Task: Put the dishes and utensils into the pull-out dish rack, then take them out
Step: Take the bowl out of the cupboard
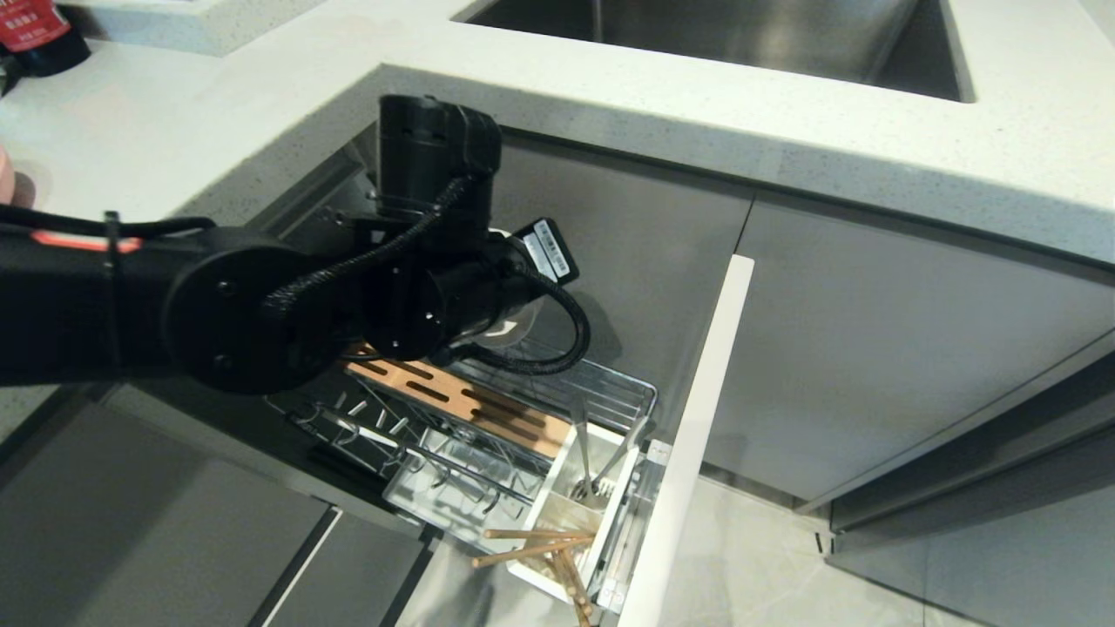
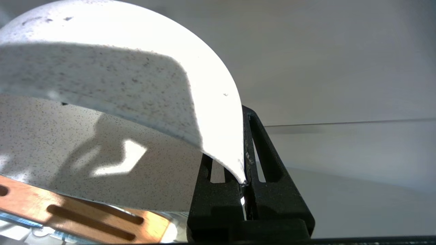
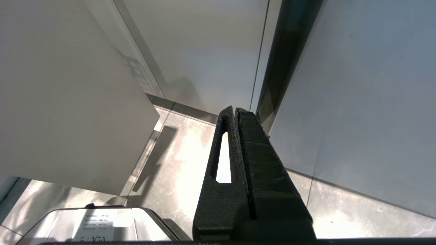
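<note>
Head view, from left to right: the robot's left arm (image 1: 218, 305) reaches in from the left edge, over the pull-out dish rack (image 1: 488, 435) drawn out under the white countertop (image 1: 697, 113). Its slotted wooden strip (image 1: 453, 405) runs across the centre, and to the lower right the white utensil caddy (image 1: 566, 514) holds the spoon (image 1: 582, 461), upright, and the chopsticks (image 1: 531, 544), lying tilted. In the left wrist view, the left end effector (image 2: 246, 163) pinches the rim of the white speckled bowl (image 2: 119, 102) above the wooden strip. In the right wrist view, the right end effector (image 3: 235, 115) hangs over the floor (image 3: 180, 160), its fingers pressed together
</note>
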You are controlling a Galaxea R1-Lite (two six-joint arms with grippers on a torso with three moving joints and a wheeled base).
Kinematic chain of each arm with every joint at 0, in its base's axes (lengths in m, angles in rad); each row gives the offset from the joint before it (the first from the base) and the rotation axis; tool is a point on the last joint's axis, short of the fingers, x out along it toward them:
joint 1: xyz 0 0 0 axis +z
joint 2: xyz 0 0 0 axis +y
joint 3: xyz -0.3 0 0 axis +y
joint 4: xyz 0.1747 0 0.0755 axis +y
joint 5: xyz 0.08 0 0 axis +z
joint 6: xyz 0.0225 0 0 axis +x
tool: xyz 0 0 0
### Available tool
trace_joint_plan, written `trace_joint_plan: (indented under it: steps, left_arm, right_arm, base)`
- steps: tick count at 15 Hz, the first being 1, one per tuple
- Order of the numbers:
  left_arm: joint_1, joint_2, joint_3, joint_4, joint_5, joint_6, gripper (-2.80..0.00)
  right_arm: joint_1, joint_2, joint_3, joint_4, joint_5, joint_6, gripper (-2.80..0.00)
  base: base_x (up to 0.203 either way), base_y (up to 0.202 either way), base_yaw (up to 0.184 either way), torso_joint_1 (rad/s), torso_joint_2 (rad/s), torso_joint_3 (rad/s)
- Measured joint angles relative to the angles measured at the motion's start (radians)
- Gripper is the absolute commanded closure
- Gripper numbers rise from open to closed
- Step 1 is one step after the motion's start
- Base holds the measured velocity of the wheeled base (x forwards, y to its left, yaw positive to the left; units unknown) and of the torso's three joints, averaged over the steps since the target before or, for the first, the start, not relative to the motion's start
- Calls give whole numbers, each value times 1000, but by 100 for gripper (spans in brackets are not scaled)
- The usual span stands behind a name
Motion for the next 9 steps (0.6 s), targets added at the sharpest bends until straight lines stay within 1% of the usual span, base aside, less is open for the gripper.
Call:
trace_joint_plan:
  steps: [3, 6, 9]
  left_arm:
    - [-32, -134, 24, -1, 5, 37, 0]
    - [-70, -283, 45, -7, 27, 101, 0]
    - [-88, -414, 51, -12, 52, 172, 0]
  right_arm:
    - [0, 0, 0, 0, 0, 0, 0]
    - [0, 0, 0, 0, 0, 0, 0]
    - [0, 0, 0, 0, 0, 0, 0]
  base:
    - [0, 0, 0, 0, 0, 0]
    - [0, 0, 0, 0, 0, 0]
    - [0, 0, 0, 0, 0, 0]
